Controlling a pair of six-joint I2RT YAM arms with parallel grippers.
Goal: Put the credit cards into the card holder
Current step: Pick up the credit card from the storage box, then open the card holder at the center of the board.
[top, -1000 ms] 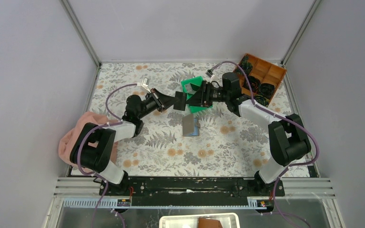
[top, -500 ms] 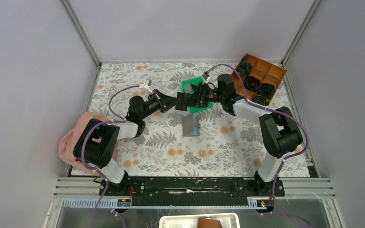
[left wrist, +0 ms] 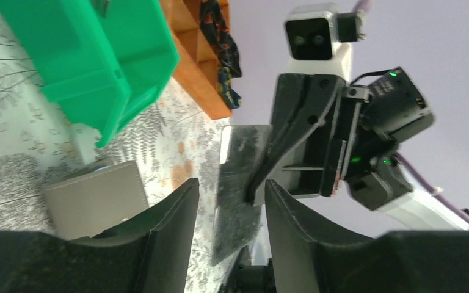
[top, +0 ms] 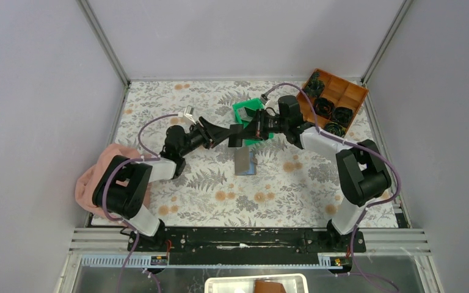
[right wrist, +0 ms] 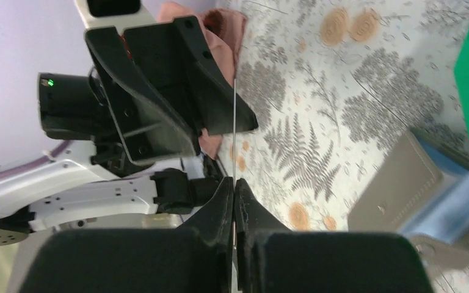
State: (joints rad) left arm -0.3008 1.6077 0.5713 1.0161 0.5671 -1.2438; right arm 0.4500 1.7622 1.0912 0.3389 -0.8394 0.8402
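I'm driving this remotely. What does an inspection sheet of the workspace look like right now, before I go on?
Surface: floral table cover, lying flat.
Job's things: one credit card held in the air between the two grippers. The card holder lies on the cover below, some blue inside showing.
Clutter: green bin; brown compartment tray with dark items; pink cloth at the left edge.
Grippers: right gripper shut on the card; left gripper open, fingers either side of the card.
Cables: purple cables loop along both arms; no snag seen.
Surroundings: grey walls; nothing else seen.
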